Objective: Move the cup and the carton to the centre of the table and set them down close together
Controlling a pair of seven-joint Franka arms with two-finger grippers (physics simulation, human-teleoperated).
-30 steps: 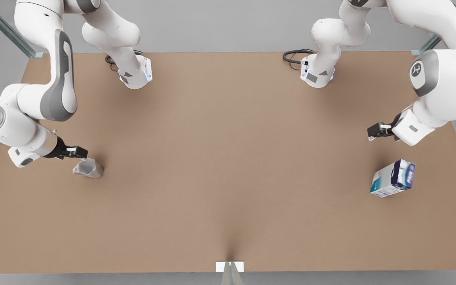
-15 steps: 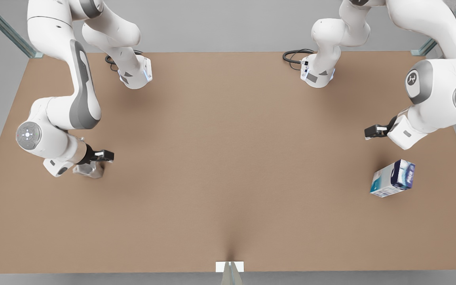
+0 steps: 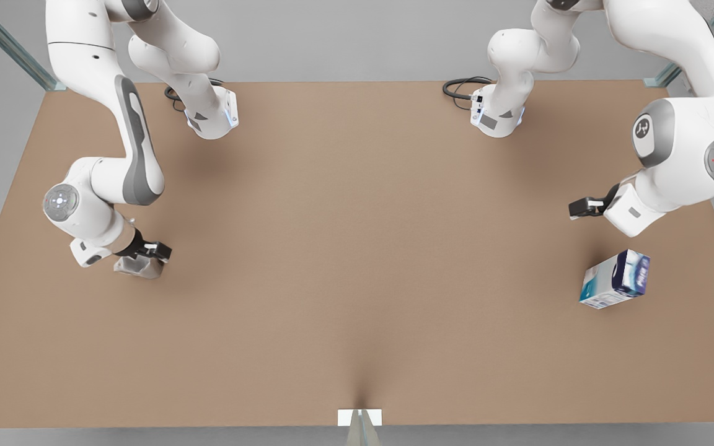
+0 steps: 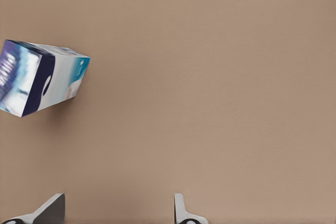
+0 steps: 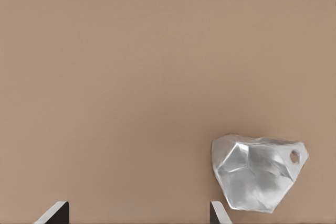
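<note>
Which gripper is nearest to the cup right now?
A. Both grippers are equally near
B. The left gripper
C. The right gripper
C. The right gripper hovers open just above the cup at the front view's left, and the cup lies beside its fingers, while the left gripper waits open near the carton.

grey floor | metal frame posts, possibly glazed
</note>
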